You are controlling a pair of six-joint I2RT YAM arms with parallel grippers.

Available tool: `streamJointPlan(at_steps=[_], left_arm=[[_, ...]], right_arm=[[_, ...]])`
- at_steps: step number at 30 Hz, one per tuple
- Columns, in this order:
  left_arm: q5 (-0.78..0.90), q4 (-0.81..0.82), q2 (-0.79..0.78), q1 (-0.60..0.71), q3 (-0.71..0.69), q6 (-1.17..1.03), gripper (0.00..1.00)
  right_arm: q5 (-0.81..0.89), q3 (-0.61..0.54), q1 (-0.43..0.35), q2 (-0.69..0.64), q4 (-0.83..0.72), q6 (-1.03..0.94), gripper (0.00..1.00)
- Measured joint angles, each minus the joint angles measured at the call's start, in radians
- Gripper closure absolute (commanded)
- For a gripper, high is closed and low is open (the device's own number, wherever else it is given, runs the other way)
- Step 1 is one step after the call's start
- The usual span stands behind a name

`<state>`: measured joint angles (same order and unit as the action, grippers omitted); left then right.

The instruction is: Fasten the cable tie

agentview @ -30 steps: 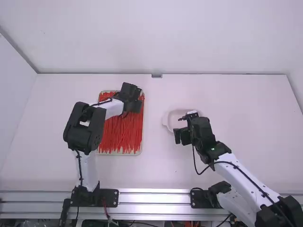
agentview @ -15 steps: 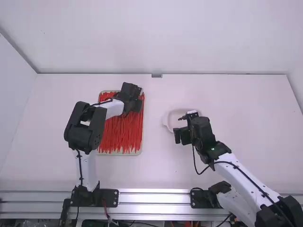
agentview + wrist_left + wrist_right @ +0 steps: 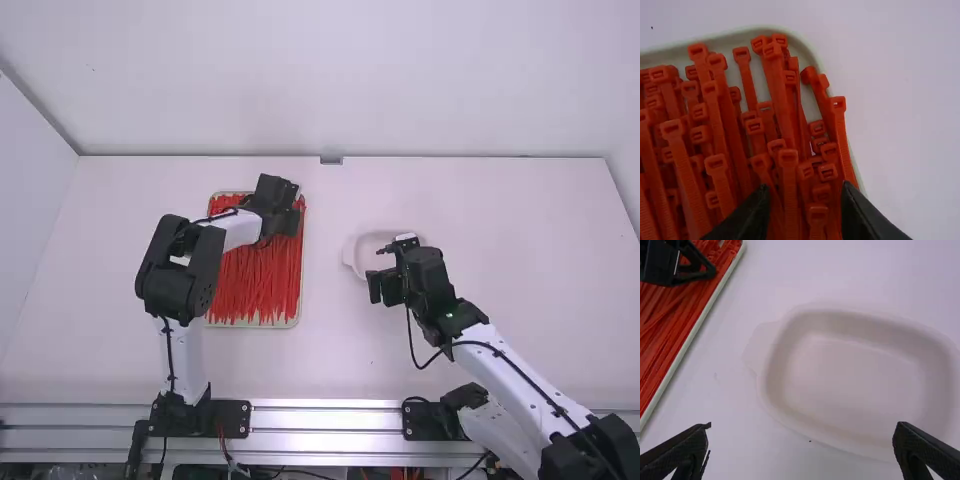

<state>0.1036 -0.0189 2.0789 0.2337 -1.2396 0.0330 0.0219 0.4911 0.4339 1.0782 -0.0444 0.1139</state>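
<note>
Zero progress on the actual fastening as far as I can see, this looks like the very start of the job. All the cable ties (image 3: 255, 275) are lying loose in one big orange heap in the tray (image 3: 300, 312) on the left half of the table, every one straight, none looped or threaded through its own head. The left gripper (image 3: 805, 212) is down at the far end of that tray, right in among the tie heads, with its fingers spread apart and a few ties sitting between them, but it isn't pinched shut on any of them, so I'd call it open and nothing picked. The right gripper (image 3: 802, 455) hangs well above the table beside the white dish (image 3: 775, 365), jaws wide apart and holding nothing; the dish has nothing in it and sits near the middle, apart from the tray. So what's left is pretty much everything: grab a single tie out of the pile, get it clear of the others, feed the tail through the head with the other arm helping, and pull it snug. My guess is the dish is where the finished one goes.
</note>
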Motion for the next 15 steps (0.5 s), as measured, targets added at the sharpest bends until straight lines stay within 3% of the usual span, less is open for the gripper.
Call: streamJointPlan(at_steps=[15], left_arm=[[0.000, 0.006, 0.000, 0.000, 0.000, 0.000, 0.60]], right_arm=[[0.000, 0.000, 0.000, 0.000, 0.000, 0.001, 0.02]])
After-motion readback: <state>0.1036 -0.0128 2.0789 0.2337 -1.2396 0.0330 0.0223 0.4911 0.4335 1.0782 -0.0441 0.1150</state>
